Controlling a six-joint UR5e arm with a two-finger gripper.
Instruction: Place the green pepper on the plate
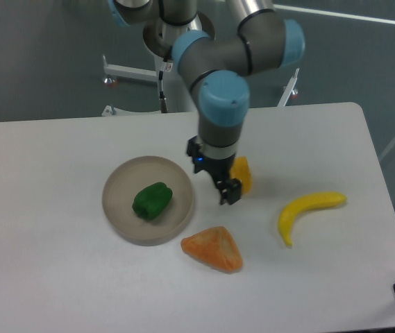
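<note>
Our gripper (219,182) hangs over the white table (58,277) just right of the plate (117,215), partly hiding the yellow pepper (243,173); its fingers grip nothing, though we cannot tell how wide they stand. We see the green pepper (152,200) lying on the plate, apart from the gripper.

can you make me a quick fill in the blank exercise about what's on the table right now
1. The green pepper lies on the ____.
2. The gripper holds ____.
3. The curved yellow fruit near the table's right edge is a ____.
4. The orange wedge lies just outside the plate's rim, on the side ____ the camera.

Missing words: plate; nothing; banana; nearer
</note>
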